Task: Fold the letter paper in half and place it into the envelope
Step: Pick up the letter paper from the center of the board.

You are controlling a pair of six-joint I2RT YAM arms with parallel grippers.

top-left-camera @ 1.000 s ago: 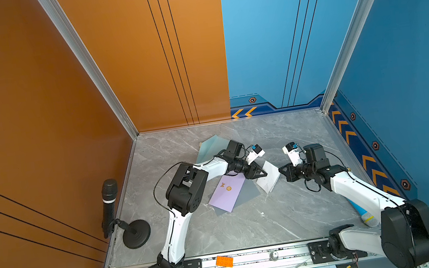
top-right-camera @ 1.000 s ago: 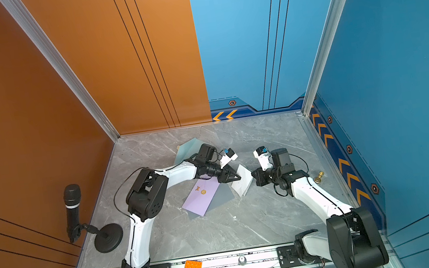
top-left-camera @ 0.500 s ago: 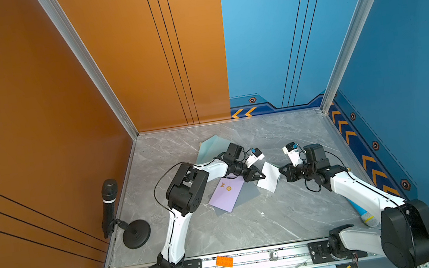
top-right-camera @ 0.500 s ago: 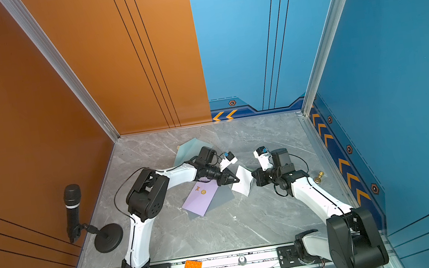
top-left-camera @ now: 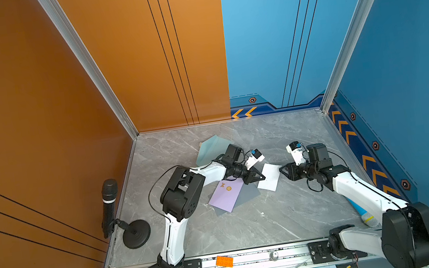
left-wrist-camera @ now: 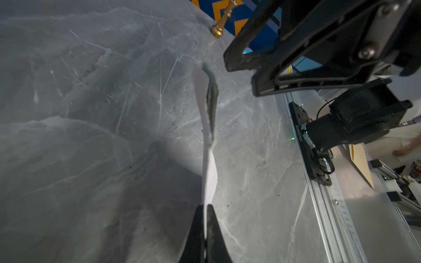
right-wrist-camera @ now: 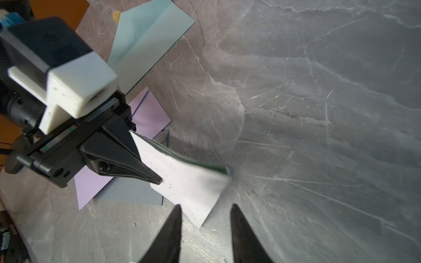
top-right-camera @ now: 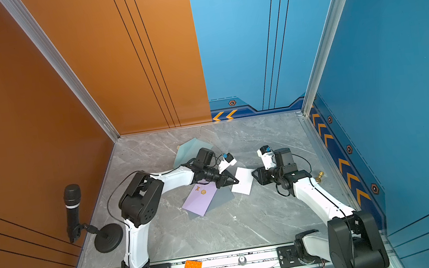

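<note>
our left gripper (top-left-camera: pixel 262 178) clamps the folded paper's (top-left-camera: pixel 271 178) edge, holding it just off the table (top-left-camera: pixel 249 226) (near the envelope (top-left-camera: pixel 226 197)) for insertion. our right gripper (right-wrist-camera: pixel 206 206) gapes apart, clear of the paper.

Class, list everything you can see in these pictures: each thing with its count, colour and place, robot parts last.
letter paper: 1, white, folded, held in the left gripper
purple envelope: 1, purple, mid-table, on the grey sheet
grey sheet: 1, grey, under the purple envelope
light blue envelope: 1, light blue, behind the left arm
microphone: 1, black, by the orange wall
block: 1, orange, front rail
chess piece: 1, gold, by the blue wall
table: 1, grey marble
left gripper: 1, black, shut on the paper
right gripper: 1, black, open, beside the paper
</note>
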